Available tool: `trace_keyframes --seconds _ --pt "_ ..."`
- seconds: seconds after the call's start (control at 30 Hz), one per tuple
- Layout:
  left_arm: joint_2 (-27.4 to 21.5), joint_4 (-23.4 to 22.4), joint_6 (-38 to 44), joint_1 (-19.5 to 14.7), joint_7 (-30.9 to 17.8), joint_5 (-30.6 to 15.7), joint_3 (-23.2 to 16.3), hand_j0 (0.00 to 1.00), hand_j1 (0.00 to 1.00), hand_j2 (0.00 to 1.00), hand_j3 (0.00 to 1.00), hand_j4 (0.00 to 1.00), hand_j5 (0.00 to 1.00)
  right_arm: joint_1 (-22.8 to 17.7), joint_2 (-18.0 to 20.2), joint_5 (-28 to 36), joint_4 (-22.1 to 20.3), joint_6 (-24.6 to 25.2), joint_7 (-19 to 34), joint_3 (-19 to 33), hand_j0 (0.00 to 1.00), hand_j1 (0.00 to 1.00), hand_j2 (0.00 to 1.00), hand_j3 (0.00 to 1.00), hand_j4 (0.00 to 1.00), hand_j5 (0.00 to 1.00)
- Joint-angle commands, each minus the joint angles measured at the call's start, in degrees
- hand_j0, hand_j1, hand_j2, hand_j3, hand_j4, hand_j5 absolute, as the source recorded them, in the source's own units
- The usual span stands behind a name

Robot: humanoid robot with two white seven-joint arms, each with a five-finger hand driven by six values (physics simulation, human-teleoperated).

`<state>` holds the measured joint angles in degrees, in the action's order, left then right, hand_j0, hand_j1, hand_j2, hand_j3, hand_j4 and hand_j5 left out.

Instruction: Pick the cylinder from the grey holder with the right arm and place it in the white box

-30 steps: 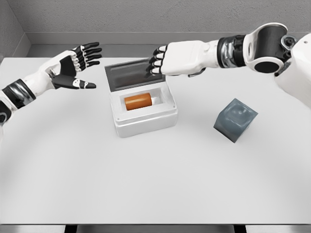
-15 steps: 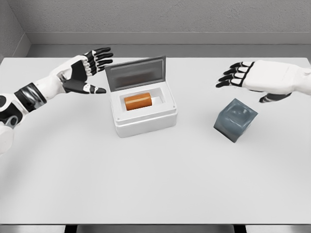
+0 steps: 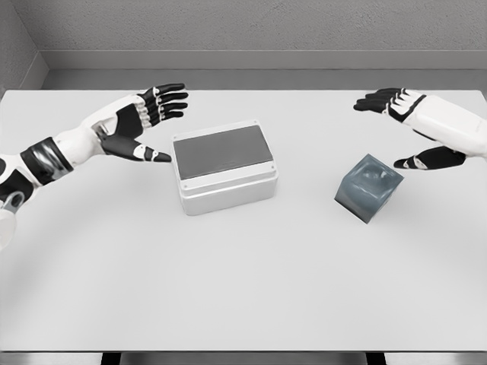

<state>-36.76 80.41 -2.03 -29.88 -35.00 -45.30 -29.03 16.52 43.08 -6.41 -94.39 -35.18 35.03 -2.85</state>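
Observation:
The white box [image 3: 224, 171] stands at the table's middle with its grey lid down flat, so the orange cylinder is hidden from view. The grey holder [image 3: 368, 188] lies tilted to the right of the box, and its hollow is empty. My right hand [image 3: 403, 125] hovers open above and behind the holder, fingers spread, holding nothing. My left hand [image 3: 148, 122] is open too, palm turned toward the box, its thumb tip just left of the lid's near-left corner.
The white table [image 3: 243, 289] stretches wide in front of the box and holder. A grey wall [image 3: 243, 30] runs behind the table's far edge.
The box lid has gone from raised to flat, covering the orange cylinder. My right hand drew back to the right, from above the box to beyond the holder. My left hand moved closer to the box.

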Motion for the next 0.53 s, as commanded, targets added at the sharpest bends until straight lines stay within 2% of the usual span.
trace_keyframes --seconds 0.0,0.07,0.3,0.5 --pt "-1.2 0.2 0.0 0.0 0.0 -0.4 0.6 1.00 1.00 1.00 1.00 1.00 1.00 0.0 -0.6 0.6 0.0 0.2 0.0 0.7 1.00 1.00 1.00 1.00 1.00 1.00" --pt "-3.0 0.2 0.0 0.1 0.0 -0.4 1.3 1.00 1.00 1.00 1.00 1.00 1.00 -0.1 -1.2 0.6 -0.2 0.2 0.0 0.6 1.00 1.00 1.00 1.00 1.00 1.00" --pt "-16.6 0.8 -0.4 2.2 0.0 -0.4 1.3 1.00 1.00 1.00 1.00 1.00 1.00 -0.2 -1.9 0.6 -0.4 0.2 0.0 0.6 1.00 1.00 1.00 1.00 1.00 1.00" --pt "-20.6 0.7 -0.4 2.7 0.0 -0.8 1.8 1.00 1.00 1.00 1.00 1.00 1.00 -0.2 -1.9 0.6 -0.4 0.2 0.0 0.6 1.00 1.00 1.00 1.00 1.00 1.00"
